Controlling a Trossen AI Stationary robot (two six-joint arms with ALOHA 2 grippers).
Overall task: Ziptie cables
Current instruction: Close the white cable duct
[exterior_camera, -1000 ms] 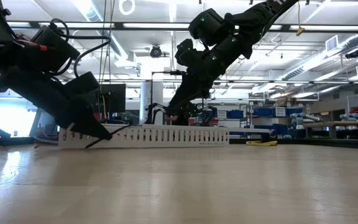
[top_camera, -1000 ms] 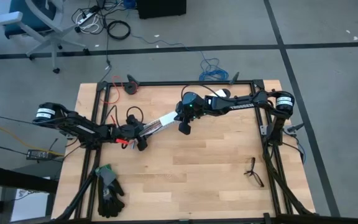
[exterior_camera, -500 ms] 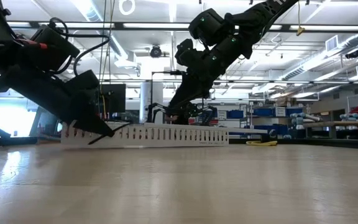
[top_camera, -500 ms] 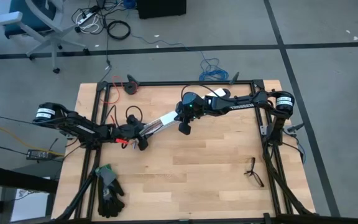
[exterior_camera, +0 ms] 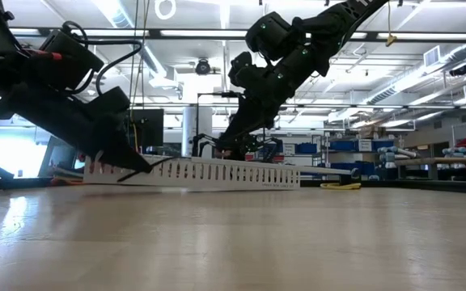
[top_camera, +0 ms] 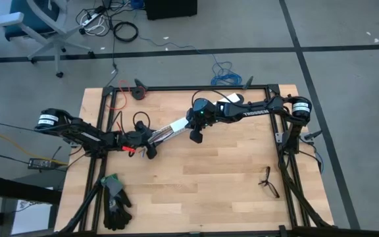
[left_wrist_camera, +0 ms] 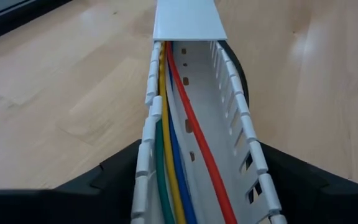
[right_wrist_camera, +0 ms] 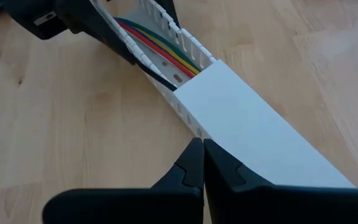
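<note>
We are seeing glossy colored cables [left_wrist_camera: 176,155] lying inside a white slotted plastic channel [top_camera: 170,130], at ten o'clock from table centre. The left gripper [top_camera: 151,140], reaching low, is clasping the channel's end with wide jaws. The right gripper [right_wrist_camera: 202,163], pinched closed, is hovering beside the smooth white cover [right_wrist_camera: 253,124].

1. The high view looks straight down from far above, taking in the whole desk [top_camera: 196,164] and the floor around it.
2. The low view sits at desk-top level, facing across to the channel [exterior_camera: 192,173] and the room behind.
3. Each wrist view looks closely along the channel [left_wrist_camera: 191,93], from opposite ends.
4. All four views share the channel [right_wrist_camera: 229,106].
</note>
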